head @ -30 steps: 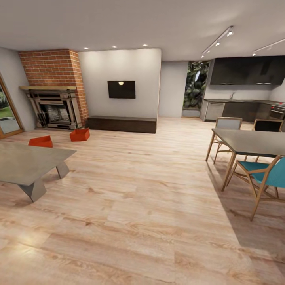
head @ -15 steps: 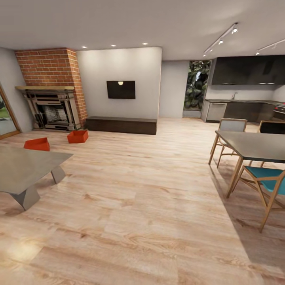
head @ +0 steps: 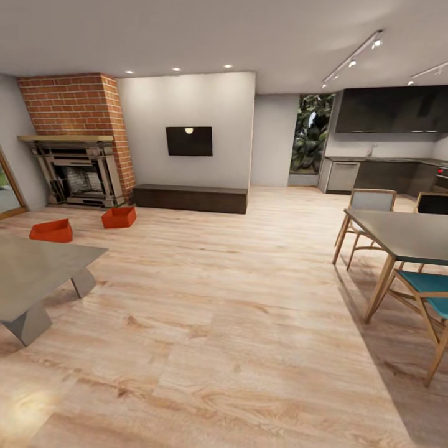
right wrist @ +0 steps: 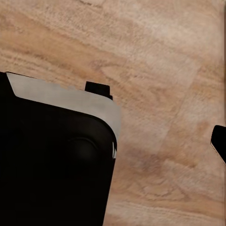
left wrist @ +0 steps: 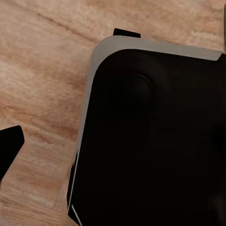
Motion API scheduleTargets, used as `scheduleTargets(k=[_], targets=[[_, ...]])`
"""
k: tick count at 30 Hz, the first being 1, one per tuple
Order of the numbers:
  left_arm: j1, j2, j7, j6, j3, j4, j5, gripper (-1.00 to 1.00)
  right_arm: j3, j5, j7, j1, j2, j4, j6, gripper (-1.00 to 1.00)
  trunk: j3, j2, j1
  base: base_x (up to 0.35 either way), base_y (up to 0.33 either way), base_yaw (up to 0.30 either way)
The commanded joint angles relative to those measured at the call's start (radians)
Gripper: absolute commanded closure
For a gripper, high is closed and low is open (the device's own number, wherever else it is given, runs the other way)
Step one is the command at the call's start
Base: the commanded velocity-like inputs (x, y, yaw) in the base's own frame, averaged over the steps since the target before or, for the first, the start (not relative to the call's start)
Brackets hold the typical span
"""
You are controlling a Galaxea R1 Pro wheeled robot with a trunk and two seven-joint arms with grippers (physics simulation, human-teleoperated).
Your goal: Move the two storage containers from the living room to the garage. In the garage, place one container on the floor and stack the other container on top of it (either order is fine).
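Two orange-red storage containers sit on the light wood plank floor of the living room, in front of the brick fireplace (head: 76, 163). One container (head: 51, 231) lies at the far left, just beyond the grey table. The other container (head: 119, 217) is a little farther back and to its right. Both are far from me. In the left wrist view one dark fingertip (left wrist: 9, 149) of my left gripper (left wrist: 113, 150) shows at the edge. The right gripper (right wrist: 113, 141) shows one fingertip (right wrist: 219, 141) the same way. Nothing is held in either.
A low grey table (head: 31, 274) stands at the near left. A dining table (head: 404, 235) with wooden chairs (head: 429, 292) is on the right. A dark TV bench (head: 190, 198) lines the far wall. My dark base (left wrist: 150, 141) sits over wood planks.
The whole head view has shifted as the camera moved: the room's things drift outward and slightly lower. The two containers stay where they were on the floor.
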Motion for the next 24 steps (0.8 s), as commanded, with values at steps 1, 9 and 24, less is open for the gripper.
scheduleTargets(k=[1, 9, 24], targets=[[0.0, 0.0, 0.001, -0.002, 0.002, 0.0, 0.005, -1.0, 0.008, -0.008, 0.0, -0.001, 0.001, 0.002, -0.005, -1.0, -0.001, 0.0, 0.001, 0.323, 0.0, 0.0], [0.0, 0.0, 0.001, -0.003, 0.002, 0.0, 0.005, -1.0, 0.008, -0.008, 0.0, -0.001, 0.001, 0.002, -0.005, -1.0, -0.001, 0.0, 0.001, 0.323, 0.0, 0.0], [0.0, 0.0, 0.001, -0.005, 0.002, 0.0, 0.005, -1.0, 0.009, -0.006, 0.0, -0.001, 0.001, 0.002, -0.005, -1.0, -0.001, 0.0, 0.001, 0.323, 0.0, 0.0]])
